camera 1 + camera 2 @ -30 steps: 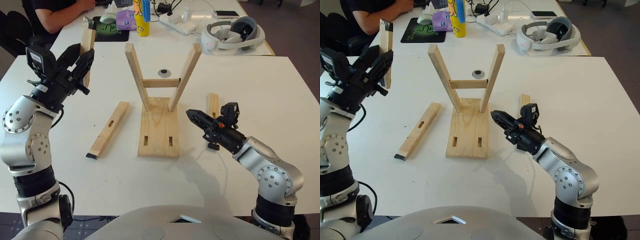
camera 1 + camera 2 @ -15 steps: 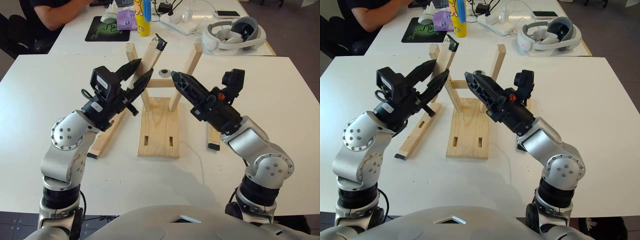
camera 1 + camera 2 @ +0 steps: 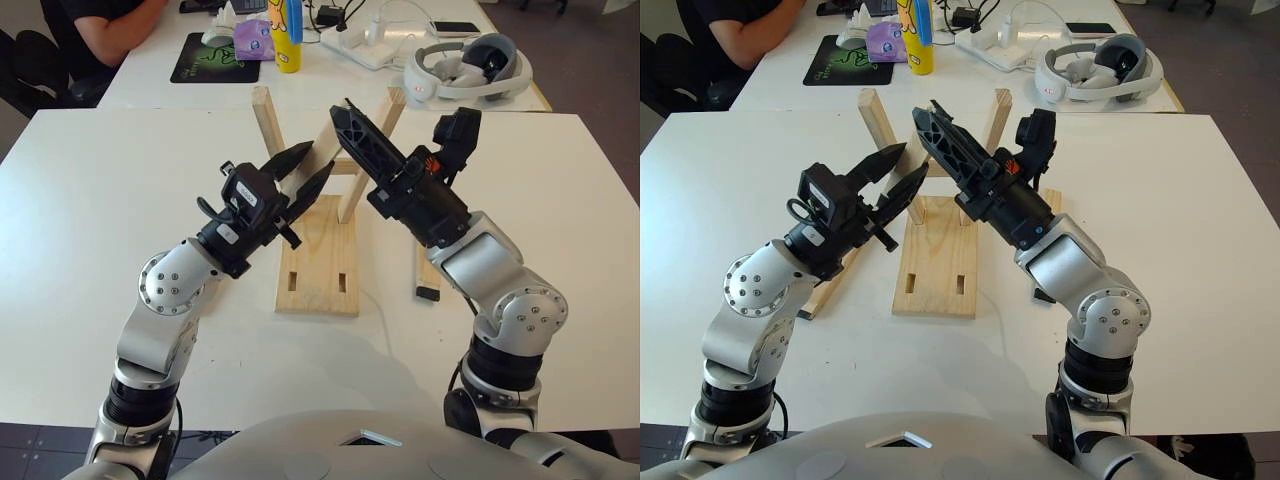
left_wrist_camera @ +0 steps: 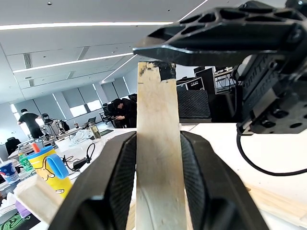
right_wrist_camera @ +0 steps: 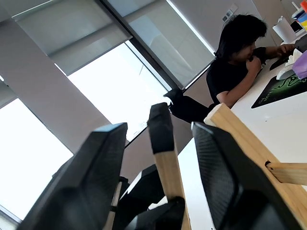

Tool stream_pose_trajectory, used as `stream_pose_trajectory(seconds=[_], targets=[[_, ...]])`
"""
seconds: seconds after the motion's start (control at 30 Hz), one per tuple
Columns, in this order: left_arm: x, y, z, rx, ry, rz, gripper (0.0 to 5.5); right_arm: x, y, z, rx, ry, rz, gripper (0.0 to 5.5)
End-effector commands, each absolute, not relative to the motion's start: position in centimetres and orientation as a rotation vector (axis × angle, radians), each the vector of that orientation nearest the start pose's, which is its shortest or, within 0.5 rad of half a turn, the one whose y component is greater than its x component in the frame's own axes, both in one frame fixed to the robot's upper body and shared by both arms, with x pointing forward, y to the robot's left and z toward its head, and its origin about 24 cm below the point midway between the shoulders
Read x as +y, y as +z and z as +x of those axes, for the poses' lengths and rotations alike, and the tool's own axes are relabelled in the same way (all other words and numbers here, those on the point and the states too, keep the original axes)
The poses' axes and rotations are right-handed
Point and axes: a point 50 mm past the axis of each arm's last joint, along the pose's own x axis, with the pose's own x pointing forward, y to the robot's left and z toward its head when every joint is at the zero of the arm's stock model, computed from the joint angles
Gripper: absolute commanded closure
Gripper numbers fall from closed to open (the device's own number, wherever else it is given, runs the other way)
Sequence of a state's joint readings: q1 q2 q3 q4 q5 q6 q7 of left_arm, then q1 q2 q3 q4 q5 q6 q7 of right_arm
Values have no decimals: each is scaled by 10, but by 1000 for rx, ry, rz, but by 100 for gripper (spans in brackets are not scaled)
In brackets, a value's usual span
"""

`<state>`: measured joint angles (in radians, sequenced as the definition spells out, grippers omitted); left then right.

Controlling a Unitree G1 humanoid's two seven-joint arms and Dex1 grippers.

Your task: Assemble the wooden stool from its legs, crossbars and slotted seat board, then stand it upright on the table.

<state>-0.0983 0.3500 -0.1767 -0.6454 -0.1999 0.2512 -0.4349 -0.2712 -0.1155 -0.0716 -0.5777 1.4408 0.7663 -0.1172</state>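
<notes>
The slotted seat board (image 3: 318,262) lies flat at the table's middle. Two legs (image 3: 266,112) stand on its far end, joined by a crossbar (image 3: 347,166). My left gripper (image 3: 320,157) is shut on a third wooden leg (image 4: 158,143), held tilted above the board. My right gripper (image 3: 345,112) is open, its fingers (image 5: 96,182) on either side of that leg's black-tipped upper end (image 5: 160,129). A loose piece (image 3: 428,272) lies right of the board. Another (image 3: 822,290) lies left of it, mostly hidden under my left arm.
On the table behind stand a white headset (image 3: 465,65), a power strip (image 3: 365,45), a yellow bottle (image 3: 288,30) and a dark mouse mat (image 3: 205,55). A person sits at that table's far left. Bare tabletop lies on both sides of the board.
My left arm swung from the far left to the centre, carrying the leg. My right arm rose from the table, and its fingers now straddle the leg's upper end.
</notes>
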Motion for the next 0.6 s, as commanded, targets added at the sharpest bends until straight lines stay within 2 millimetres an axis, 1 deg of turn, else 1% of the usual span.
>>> stream_pose_trajectory(seconds=[0.03, 0.27, 0.37, 0.6], targets=[[106, 168, 217, -388, -755, 237, 417, -93, 196, 230, 36, 899, 896, 361], [104, 168, 215, -398, -733, 252, 417, -93, 195, 230, 47, 901, 889, 465], [105, 167, 216, -394, -726, 254, 417, -93, 194, 230, 52, 901, 882, 502], [106, 159, 219, -363, -691, 275, 417, -93, 191, 231, 68, 892, 868, 505]])
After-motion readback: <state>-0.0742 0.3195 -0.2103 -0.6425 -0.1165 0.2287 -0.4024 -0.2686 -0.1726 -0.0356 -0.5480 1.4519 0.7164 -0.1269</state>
